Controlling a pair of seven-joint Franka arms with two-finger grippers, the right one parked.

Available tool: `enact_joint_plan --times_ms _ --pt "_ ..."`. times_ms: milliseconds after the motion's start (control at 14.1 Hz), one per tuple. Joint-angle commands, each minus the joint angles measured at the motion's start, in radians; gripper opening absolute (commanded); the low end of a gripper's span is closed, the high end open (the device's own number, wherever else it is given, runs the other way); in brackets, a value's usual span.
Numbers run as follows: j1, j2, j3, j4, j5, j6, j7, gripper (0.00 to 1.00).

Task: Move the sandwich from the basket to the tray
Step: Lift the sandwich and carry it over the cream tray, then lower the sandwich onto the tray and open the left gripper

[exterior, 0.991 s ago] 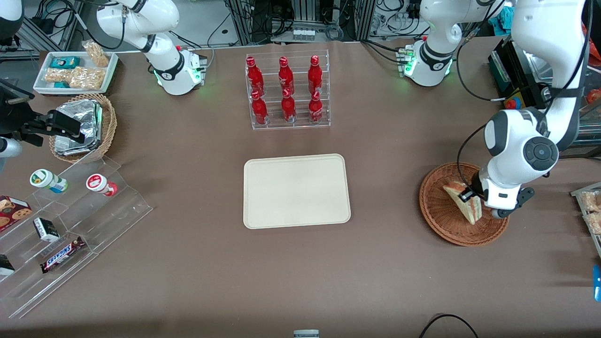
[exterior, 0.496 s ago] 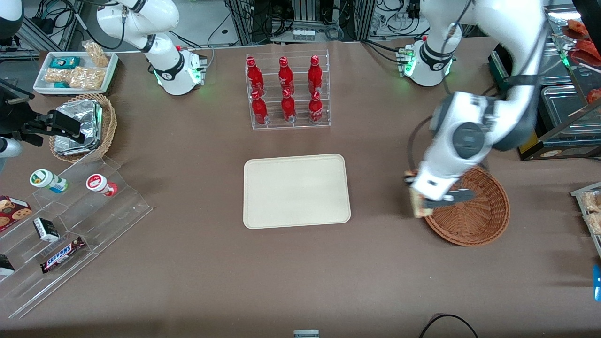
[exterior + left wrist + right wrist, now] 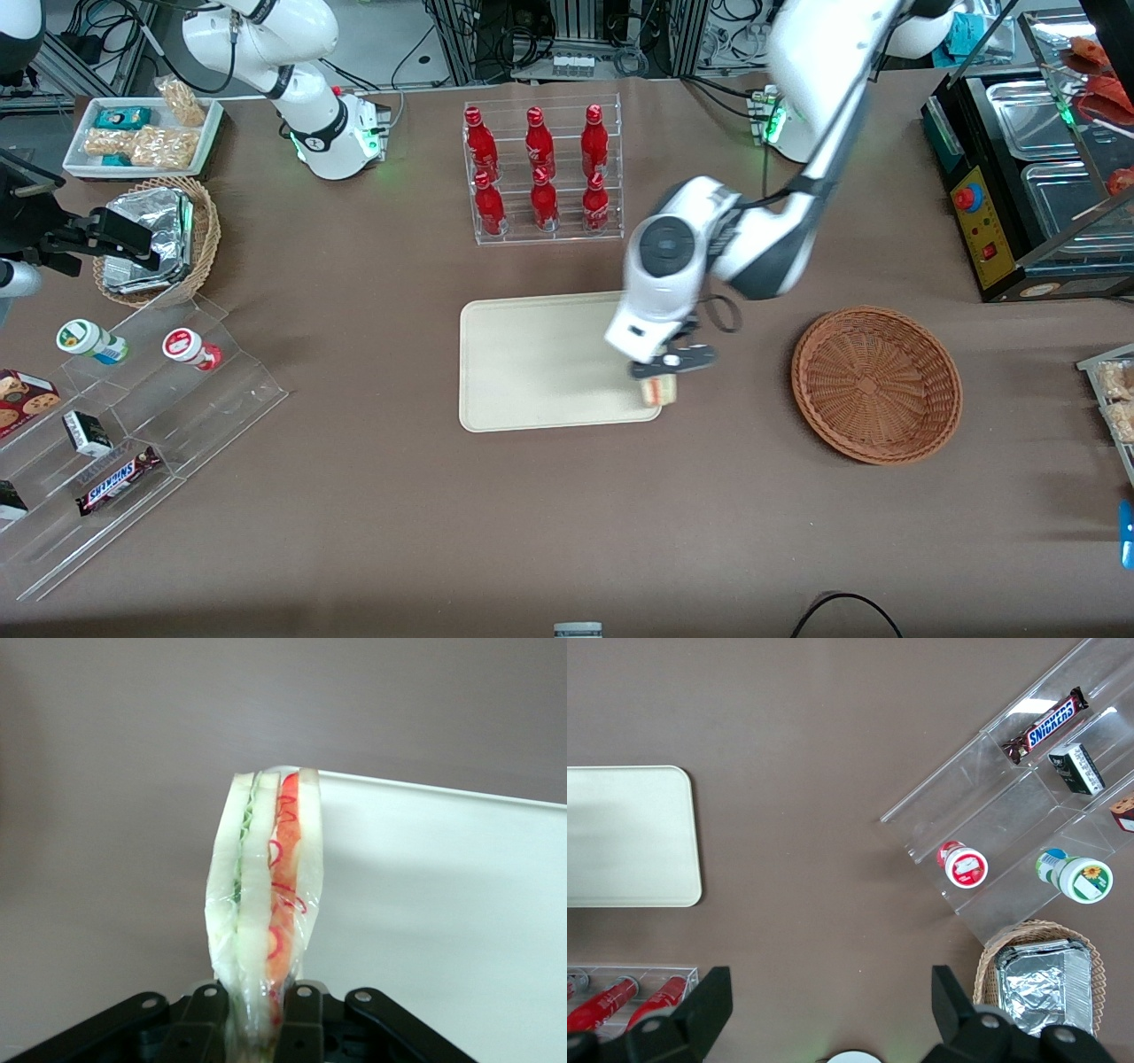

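Sandwich at the tray's edge, not yet over the middle

The pincer [image 3: 660,377] is clamped on the sandwich [image 3: 660,390], holding it by one end so its long axis runs straight out from the fingertips, edge-on. It hangs above the tray [image 3: 532,354] corner nearest the empty basket [image 3: 875,385]; the tray's open middle lies toward nine o'clock in the front view. Wrist view confirms: the sandwich [image 3: 266,895] straddles the tray [image 3: 443,904] rim, brown desk [image 3: 106,771] alongside. Next, I'd judge, a short carry inward, then release.
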Motion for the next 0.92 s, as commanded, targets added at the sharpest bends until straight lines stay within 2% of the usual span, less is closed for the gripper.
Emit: enact_joint_plan --times_ms 0,212,637,779,850 --pt "-0.087 0.144 0.016 0.189 0.005 -0.018 -0.099 0.01" --pt "-0.145 0.222 0.016 0.264 0.007 0.037 -0.146 0.01" --pt "-0.17 0.265 0.016 0.252 0.014 0.103 -0.134 0.02" --pt "-0.17 0.277 0.016 0.251 0.014 0.103 -0.131 0.04" --pt "-0.17 0.277 0.016 0.252 0.014 0.103 -0.133 0.1"
